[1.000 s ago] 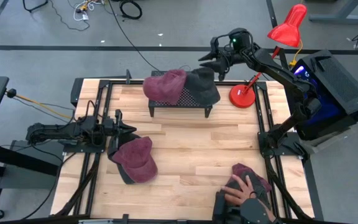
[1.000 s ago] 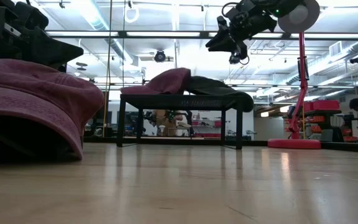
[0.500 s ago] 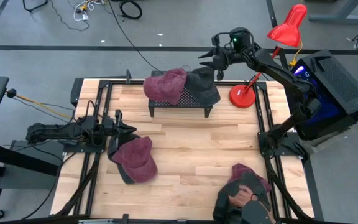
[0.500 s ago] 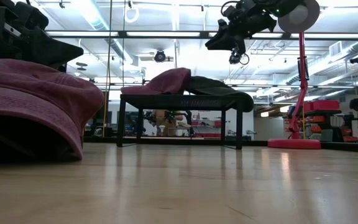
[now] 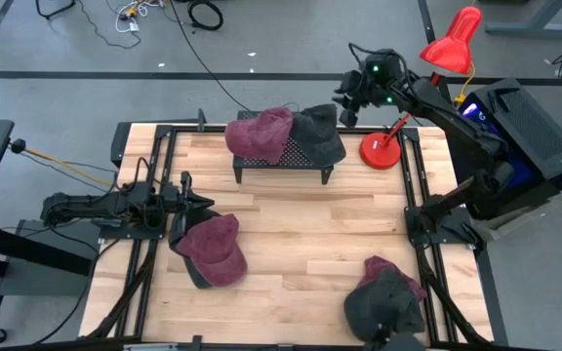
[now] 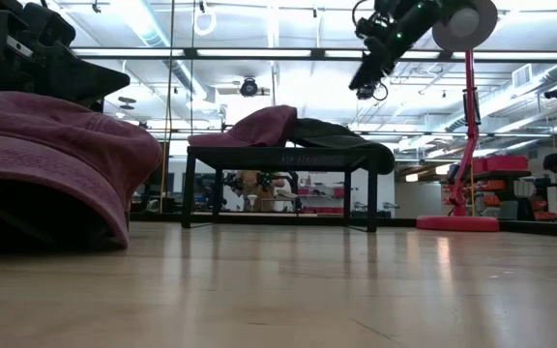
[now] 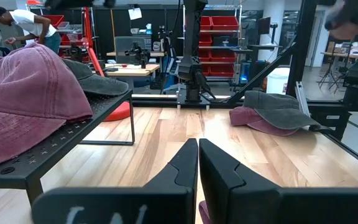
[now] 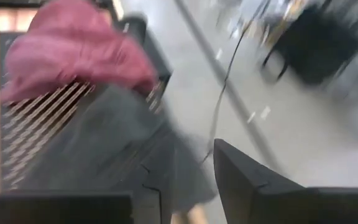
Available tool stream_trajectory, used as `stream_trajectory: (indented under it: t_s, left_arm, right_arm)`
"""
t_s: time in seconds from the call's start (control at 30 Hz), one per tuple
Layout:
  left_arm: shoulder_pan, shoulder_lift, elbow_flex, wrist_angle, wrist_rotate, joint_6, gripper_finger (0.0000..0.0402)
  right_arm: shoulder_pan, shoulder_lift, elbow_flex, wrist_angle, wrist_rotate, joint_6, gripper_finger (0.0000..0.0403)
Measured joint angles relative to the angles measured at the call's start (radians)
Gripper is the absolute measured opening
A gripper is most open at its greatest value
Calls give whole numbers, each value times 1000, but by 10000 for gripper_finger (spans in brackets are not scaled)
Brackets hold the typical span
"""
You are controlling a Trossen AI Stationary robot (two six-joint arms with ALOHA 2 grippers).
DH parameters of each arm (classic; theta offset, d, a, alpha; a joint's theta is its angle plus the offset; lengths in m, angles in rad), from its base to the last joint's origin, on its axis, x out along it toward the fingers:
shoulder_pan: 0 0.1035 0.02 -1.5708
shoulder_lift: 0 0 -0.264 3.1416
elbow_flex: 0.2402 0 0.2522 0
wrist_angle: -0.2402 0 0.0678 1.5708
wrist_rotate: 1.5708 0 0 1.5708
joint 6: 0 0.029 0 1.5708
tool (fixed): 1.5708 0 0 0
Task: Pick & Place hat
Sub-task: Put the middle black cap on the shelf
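— Moved since the earlier frame?
— Right gripper, swung back over the rear table edge, raised beside the red desk lamp; fingers apart. Person's hand gone from the dark grey cap stacked on a maroon one at the near right.

— Left gripper?
— Raised at the left edge, fingers together, near the maroon fabric cap.

— Remaining hats?
— Maroon cap and grey cap, side by side on the black perforated metal rack.
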Motion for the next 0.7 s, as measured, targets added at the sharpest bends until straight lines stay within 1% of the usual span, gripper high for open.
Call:
stream_trajectory:
  t_s: [0.1, 0.17, 0.27, 0.4, 0.6, 0.7]
  left_arm:
    - [0, 0, 0, 0, 0, 0, 21]
    - [0, 0, 0, 0, 0, 0, 21]
    - [0, 0, 0, 0, 0, 0, 21]
    - [0, 0, 0, 0, 0, 0, 21]
    - [0, 0, 0, 0, 0, 0, 21]
    - [0, 0, 0, 0, 0, 0, 21]
  right_arm:
    - [15, 0, 0, -120, 16, 84, 107]
    - [26, 0, 0, -179, 18, 95, 107]
    - [45, 0, 0, -227, 30, 101, 107]
    - [64, 0, 0, -304, 62, 164, 107]
    - [106, 0, 0, -431, 62, 219, 106]
    - [120, 0, 0, -495, 61, 248, 98]
